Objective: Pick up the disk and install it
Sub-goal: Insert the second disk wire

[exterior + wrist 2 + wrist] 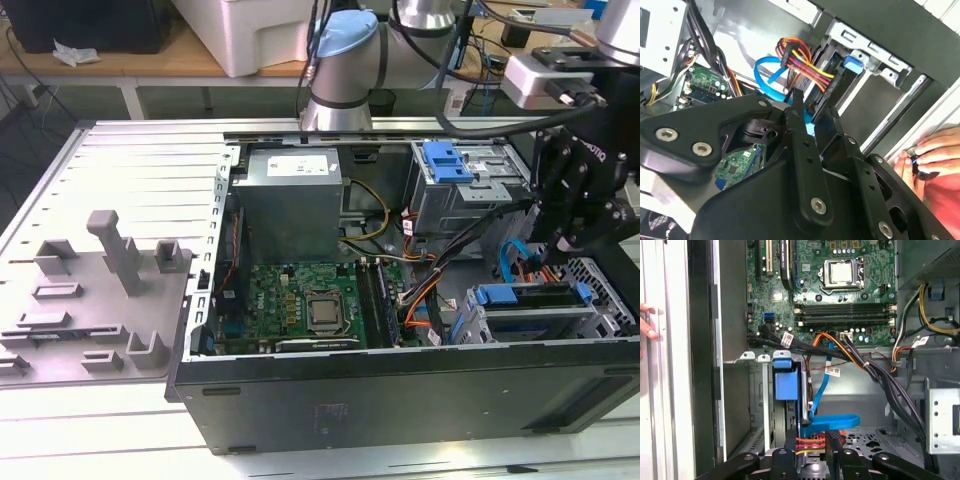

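The disk (530, 296), silver with a blue carrier frame, stands on edge in the drive cage (600, 325) at the exterior view's right, inside the opened computer case. In the first wrist view its blue carrier handle (785, 382) points toward the motherboard. My gripper (562, 255) hangs just above the disk's other end, where red and yellow power cables (812, 441) and a blue data cable (832, 420) lie. Its black fingers (790, 447) stand a disk's width apart on either side of that end, open, and the disk's dark edge (822, 90) runs on beyond the fingertips (797, 100).
A second blue carrier (447, 160) sits in the upper cage. Cable bundles (880, 380) cross between motherboard (300, 305) and cages. A grey fixture plate (100, 300) with upright holders lies at the exterior view's left. A person's hands hold a small dark device outside the case wall.
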Robot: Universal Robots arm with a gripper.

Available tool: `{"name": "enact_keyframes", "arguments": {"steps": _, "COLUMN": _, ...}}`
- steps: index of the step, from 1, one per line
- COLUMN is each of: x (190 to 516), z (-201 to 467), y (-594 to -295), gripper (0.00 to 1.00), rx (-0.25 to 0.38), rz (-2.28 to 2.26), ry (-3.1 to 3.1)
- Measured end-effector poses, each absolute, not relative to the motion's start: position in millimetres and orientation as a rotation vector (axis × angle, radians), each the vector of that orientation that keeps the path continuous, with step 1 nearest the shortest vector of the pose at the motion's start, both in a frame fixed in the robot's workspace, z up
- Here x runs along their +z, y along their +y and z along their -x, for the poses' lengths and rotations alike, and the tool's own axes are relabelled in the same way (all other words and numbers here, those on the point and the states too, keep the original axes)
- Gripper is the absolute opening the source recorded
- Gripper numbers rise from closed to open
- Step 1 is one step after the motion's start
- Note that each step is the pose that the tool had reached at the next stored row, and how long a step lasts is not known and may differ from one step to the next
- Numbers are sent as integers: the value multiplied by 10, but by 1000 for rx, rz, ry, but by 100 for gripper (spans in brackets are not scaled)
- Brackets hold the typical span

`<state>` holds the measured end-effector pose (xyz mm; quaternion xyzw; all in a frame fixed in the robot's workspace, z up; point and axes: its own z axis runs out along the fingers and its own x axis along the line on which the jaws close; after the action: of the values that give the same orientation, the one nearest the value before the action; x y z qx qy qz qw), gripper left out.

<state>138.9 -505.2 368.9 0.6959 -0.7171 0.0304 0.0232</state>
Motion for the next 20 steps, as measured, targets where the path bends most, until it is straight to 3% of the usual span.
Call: {"name": "enact_keyframes", "arguments": {"steps": 20, "x": 3623, "z": -1353, "y": -5079, "gripper": 37, "rx": 99, "rz": -2156, "ry": -2222}}
